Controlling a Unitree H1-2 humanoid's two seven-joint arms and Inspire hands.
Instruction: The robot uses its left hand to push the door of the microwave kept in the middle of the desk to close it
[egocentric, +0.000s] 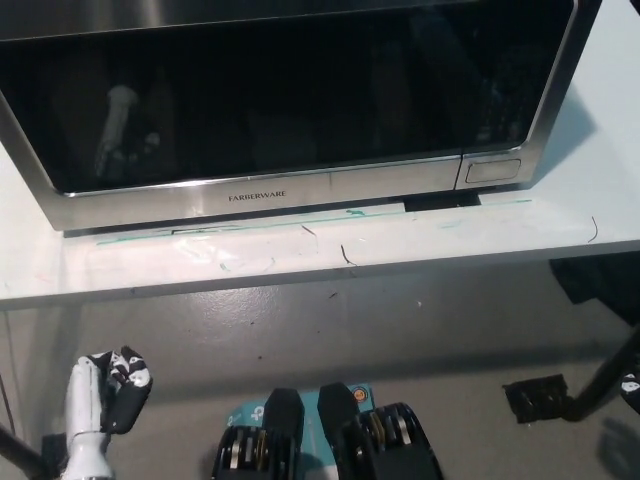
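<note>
A steel Farberware microwave stands on the white desk, filling the top of the head view. Its dark glass door lies flush with the front, closed. My white left hand hangs low at the bottom left, well below the desk edge and away from the door, with its fingers curled and nothing in them. A faint reflection of the hand shows in the door glass. My black right hand is partly in view at the far right edge.
Green tape marks and pen scribbles run along the desk in front of the microwave. Grey floor lies below the desk edge. A black stand foot sits on the floor at the lower right.
</note>
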